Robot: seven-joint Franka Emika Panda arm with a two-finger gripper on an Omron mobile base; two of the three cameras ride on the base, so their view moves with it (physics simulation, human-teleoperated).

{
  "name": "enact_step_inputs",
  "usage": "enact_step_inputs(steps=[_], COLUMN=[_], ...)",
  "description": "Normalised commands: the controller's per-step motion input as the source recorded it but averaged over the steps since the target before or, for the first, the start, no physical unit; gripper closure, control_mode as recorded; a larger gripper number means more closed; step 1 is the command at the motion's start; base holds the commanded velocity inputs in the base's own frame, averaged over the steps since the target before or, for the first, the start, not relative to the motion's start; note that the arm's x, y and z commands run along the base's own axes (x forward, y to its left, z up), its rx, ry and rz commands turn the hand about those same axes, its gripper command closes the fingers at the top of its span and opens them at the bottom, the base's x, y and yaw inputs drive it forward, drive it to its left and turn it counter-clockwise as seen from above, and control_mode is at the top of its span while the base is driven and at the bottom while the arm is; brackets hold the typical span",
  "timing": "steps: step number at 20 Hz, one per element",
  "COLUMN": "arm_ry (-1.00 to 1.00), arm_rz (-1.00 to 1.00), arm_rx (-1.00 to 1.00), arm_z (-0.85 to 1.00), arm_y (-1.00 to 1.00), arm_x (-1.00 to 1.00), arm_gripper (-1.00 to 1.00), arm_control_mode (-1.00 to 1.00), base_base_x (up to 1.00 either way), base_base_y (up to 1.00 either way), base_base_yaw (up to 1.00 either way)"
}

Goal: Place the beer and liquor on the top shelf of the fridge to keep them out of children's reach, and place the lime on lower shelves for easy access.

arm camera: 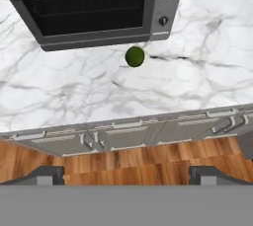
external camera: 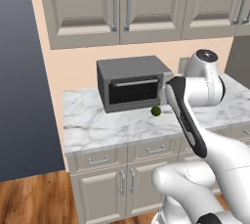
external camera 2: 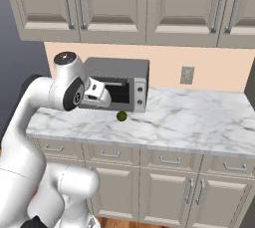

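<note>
A: Item one, the lime [arm camera: 135,56]: how is it entered?

B: It is entered as a small, round, dark green fruit with a smooth skin. It is found resting on the countertop [external camera: 112,127], just in front of the toaster oven [external camera: 131,82], near that oven's right front corner as seen from the hand view. Being round, no long axis or pointing direction can be made out.

A: And the surface beneath it?

B: The countertop is listed as white marble with grey veining, flat and polished. It is carried on pale grey base cabinets [external camera 2: 169,182] with panelled doors, a row of shallow drawers and slim metal bar handles.

A: The toaster oven?

B: A boxy grey-silver housing is recorded, with a dark glass door, a horizontal bar handle across the top of the door and two round knobs at its right side. The door is shut; what is held inside cannot be told through the dark glass.

A: Other fittings?

B: Wall cabinets [external camera 2: 124,3] of the same pale panelled kind are hung above, all doors closed. A peach wall with one outlet plate [external camera 2: 187,74] is noted, and wood-plank flooring [arm camera: 133,166] below.

A: The gripper [arm camera: 126,174]?

B: Its two dark fingertips are seen spread wide apart, with nothing between them. It is held out in front of the counter edge, above the floor, well apart from the lime.
</note>
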Motion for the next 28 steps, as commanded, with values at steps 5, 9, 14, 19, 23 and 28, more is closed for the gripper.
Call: enact_step_inputs(steps=[5,9,14,19,23,28], arm_ry=[0.09,0.05,0.06,0.07,0.08,0.09], arm_rz=[0.0,0.0,0.0,0.0,0.0,0.0], arm_rx=[0.0,0.0,0.0,0.0,0.0,0.0], arm_z=[-0.45,-0.27,-0.28,-0.27,-0.25,-0.26], arm_y=[-0.26,-0.03,0.0,0.0,-0.01,-0.01], arm_x=[0.21,0.27,0.32,0.34,0.38,0.4], arm_gripper=[-1.0,-1.0,-1.0,-1.0,-1.0,-1.0], arm_control_mode=[-1.0,-1.0,-1.0,-1.0,-1.0,-1.0], base_base_x=[0.0,0.0,0.0,0.0,0.0,0.0], base_base_y=[0.0,0.0,0.0,0.0,0.0,0.0], base_base_yaw=[0.0,0.0,0.0,0.0,0.0,0.0])
